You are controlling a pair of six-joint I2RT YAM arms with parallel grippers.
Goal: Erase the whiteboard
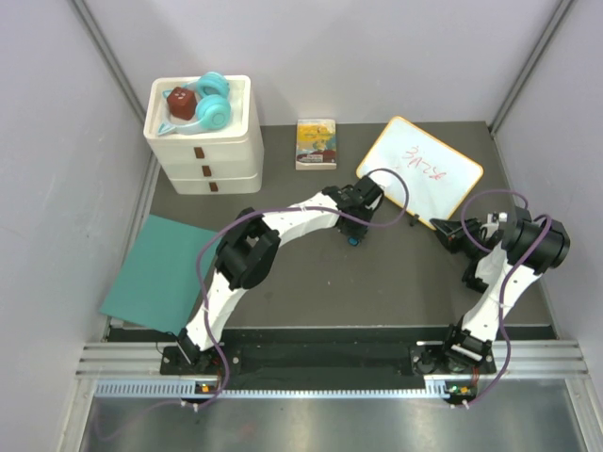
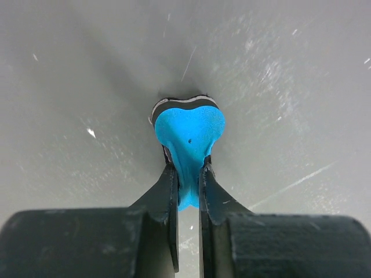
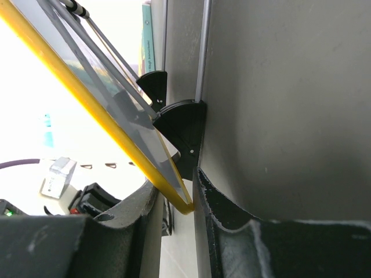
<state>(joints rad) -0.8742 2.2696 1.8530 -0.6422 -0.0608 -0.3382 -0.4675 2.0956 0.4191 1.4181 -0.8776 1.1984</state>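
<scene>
The whiteboard [image 1: 421,169] stood tilted at the back right of the bench [image 1: 377,282], with red scribbles on its face. The right hand [image 3: 188,191] was pinching its yellow frame at the near right edge, beside a black foot [image 3: 182,124]. The left hand [image 2: 188,174] was pressed together on a blue eraser [image 2: 190,130], whose felt end pointed down at the grey bench just off the board's near left edge. A book [image 1: 316,143] lay left of the board.

A: Entry one, readable text?
B: None. On the whiteboard [image 1: 421,172], red handwritten strokes, not legible.
A: Entry two?
B: On the picture book [image 1: 316,143], cover lettering too small to read.
A: Labels, numbers, brands?
B: None legible.
</scene>
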